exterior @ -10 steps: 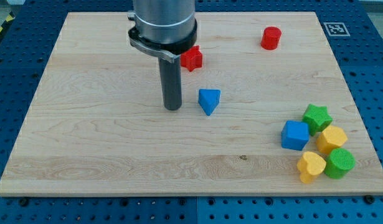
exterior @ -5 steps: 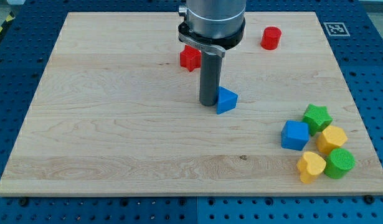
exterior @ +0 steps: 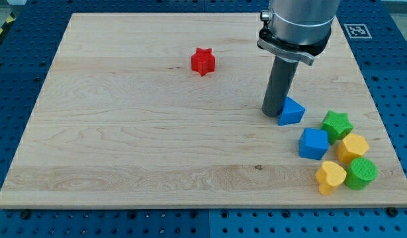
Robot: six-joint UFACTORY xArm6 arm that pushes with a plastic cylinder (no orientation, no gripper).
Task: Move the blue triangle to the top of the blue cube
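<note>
The blue triangle (exterior: 292, 112) lies on the wooden board (exterior: 124, 132) at the view's right. My tip (exterior: 272, 112) touches its left side. The blue cube (exterior: 314, 143) sits just below and right of the triangle, with a small gap between them. The arm's grey body rises from the rod to the view's top and hides the board behind it.
A green star (exterior: 337, 125), a yellow block (exterior: 353, 147), a green cylinder (exterior: 361, 173) and a yellow heart (exterior: 330, 176) cluster around the blue cube at the right. A red star (exterior: 202, 61) lies at upper centre.
My tip has slid to the view's right, pushing the blue triangle from the board's middle to just above-left of the blue cube. The arm now hides the red cylinder at the top.
</note>
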